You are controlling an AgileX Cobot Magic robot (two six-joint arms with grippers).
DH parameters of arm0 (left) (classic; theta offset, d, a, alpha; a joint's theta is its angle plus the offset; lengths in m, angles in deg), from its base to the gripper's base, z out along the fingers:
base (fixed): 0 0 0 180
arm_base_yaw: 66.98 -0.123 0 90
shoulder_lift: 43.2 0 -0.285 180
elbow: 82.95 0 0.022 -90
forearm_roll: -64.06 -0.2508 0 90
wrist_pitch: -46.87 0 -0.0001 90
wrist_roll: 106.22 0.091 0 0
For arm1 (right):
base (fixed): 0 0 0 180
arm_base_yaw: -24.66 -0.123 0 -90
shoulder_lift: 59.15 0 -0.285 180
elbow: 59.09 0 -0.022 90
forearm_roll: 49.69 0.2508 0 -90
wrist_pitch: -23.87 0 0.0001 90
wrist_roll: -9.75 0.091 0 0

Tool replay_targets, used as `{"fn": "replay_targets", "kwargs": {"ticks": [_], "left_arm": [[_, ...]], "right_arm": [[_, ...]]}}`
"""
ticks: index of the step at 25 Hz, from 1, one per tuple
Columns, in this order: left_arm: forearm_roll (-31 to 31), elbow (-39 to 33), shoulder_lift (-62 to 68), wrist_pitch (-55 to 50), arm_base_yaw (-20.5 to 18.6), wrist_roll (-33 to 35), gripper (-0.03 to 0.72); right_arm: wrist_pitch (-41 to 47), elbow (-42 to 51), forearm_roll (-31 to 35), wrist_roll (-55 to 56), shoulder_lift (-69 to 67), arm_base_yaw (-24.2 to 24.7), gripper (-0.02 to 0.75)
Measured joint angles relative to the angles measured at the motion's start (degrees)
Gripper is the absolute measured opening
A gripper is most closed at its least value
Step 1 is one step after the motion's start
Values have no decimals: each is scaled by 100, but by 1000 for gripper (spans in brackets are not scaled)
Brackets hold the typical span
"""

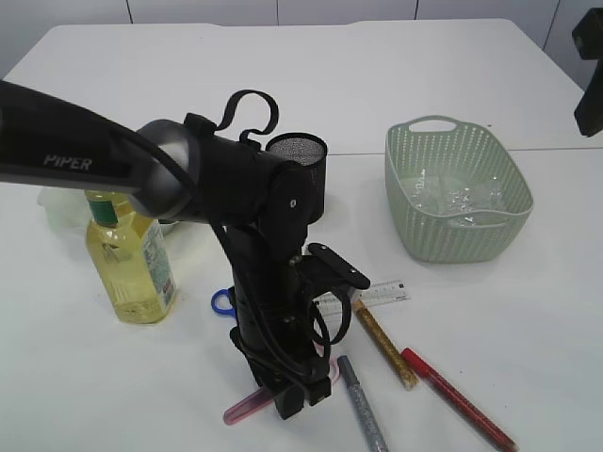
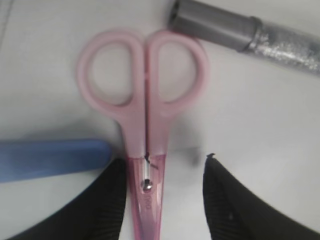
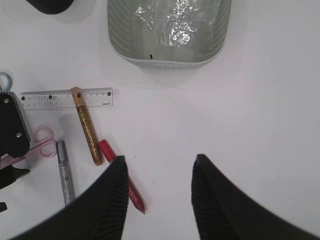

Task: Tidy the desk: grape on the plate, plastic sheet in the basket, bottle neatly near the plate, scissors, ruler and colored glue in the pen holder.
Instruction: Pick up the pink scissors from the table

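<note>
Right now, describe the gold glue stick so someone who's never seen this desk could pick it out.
Start at the green basket, then drop to the clear ruler on the table in front of it. The gold glitter glue lies with its top end across that ruler. It sits between the silver glue and red glue, and alone is gold.

The left arm is matte black with a silver-grey rounded joint at about nine o'clock, white "PIPER" lettering, small pale screws and looped black cables. Black gripper fingers look rubbery, perhaps textured.

Left pincer low; right pincer agape
</note>
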Motion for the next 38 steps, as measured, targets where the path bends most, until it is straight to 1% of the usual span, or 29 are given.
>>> {"fn": "replay_targets", "kwargs": {"ticks": [5,7,11,12,17,26,29,32,38], "left_arm": [[0,9,13,34,0,0,344],[0,9,22,86,0,0,306],[0,13,36,219,0,0,183],[2,23,52,229,0,0,162],[48,86,112,162,0,0,105],[291,110,130,3,0,9,97],[328,110,117,-58,0,-117,90],[316,72,73,-92,-10,-272,0],[307,42,83,-92,-10,-417,-4]], "right_arm": [[0,0,-31,0,0,0,313],[0,0,-31,0,0,0,313],[0,0,-31,0,0,0,313],[0,0,-41,0,0,0,313],[0,0,-64,0,0,0,313],[0,0,-75,0,0,0,313],[0,0,-75,0,0,0,313],[0,0,-75,0,0,0,313],[0,0,-75,0,10,0,313]]}}
